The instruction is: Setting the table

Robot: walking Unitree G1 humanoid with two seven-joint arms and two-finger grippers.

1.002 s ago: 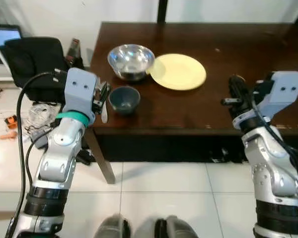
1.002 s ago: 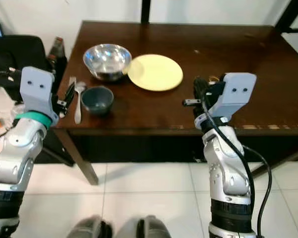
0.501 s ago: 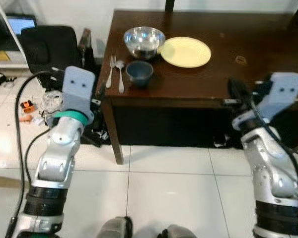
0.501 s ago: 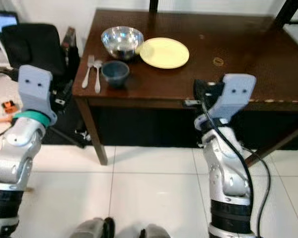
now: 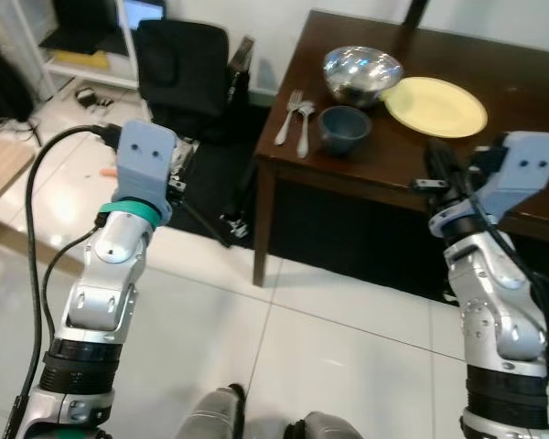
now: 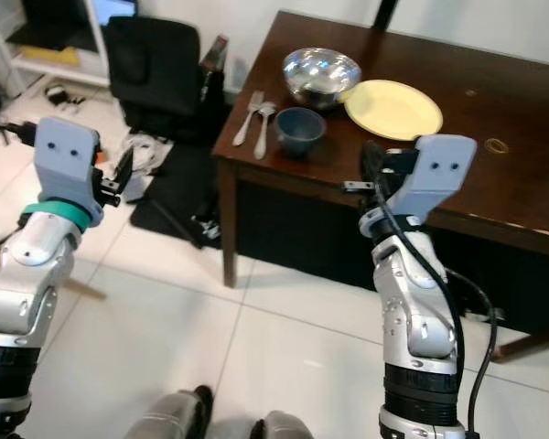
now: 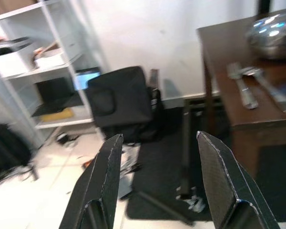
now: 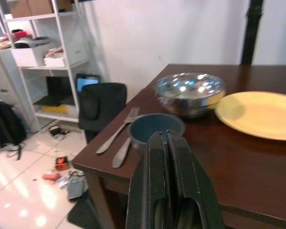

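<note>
A dark wooden table (image 5: 527, 77) stands ahead to my right. Near its left end sit a steel bowl (image 5: 362, 75), a yellow plate (image 5: 436, 106) and a small blue bowl (image 5: 345, 128). A fork (image 5: 285, 117) and a spoon (image 5: 304, 128) lie side by side left of the blue bowl. My right gripper (image 8: 168, 191) is shut and empty, held in front of the table's near edge and pointing at the blue bowl (image 8: 155, 130). My left gripper (image 7: 157, 181) is open and empty, out over the floor left of the table.
A black office chair (image 5: 178, 64) stands left of the table with a laptop (image 5: 139, 13) behind it. White shelves (image 7: 38, 62) line the wall. Cables and small clutter lie on the white tiled floor (image 5: 256, 357) by the chair.
The whole view has drawn back and swung left, so the table now lies farther off at upper right and more floor shows. Both grippers keep their pose.
</note>
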